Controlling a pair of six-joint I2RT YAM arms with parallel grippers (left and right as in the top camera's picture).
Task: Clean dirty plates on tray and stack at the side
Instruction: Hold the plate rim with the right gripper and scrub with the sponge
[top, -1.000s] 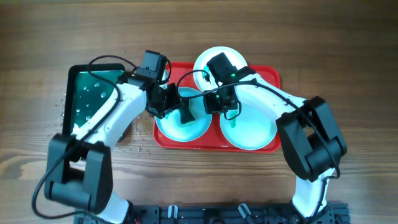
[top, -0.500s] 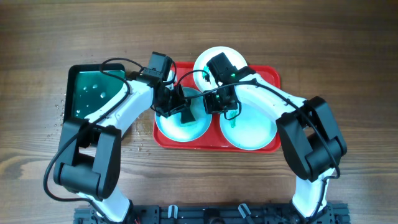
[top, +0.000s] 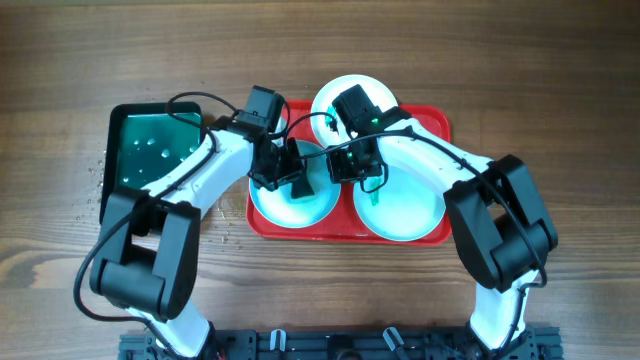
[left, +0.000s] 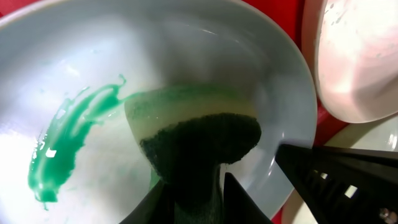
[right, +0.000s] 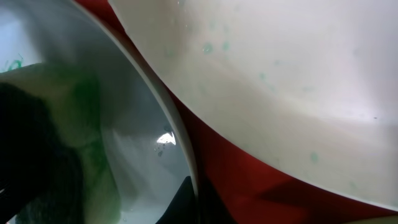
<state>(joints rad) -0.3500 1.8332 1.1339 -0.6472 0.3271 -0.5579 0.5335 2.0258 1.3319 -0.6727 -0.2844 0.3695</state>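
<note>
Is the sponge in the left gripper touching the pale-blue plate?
Touching. The left wrist view shows the sponge pressed against the inside of the plate, with no gap at its leading edge, beside a green smear.

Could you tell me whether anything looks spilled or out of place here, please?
Two small things: the white plate pokes past the far rim of the red tray, and droplets speckle the table beside the green tray. The green smear in the left pale-blue plate is simply unscrubbed dirt.
</note>
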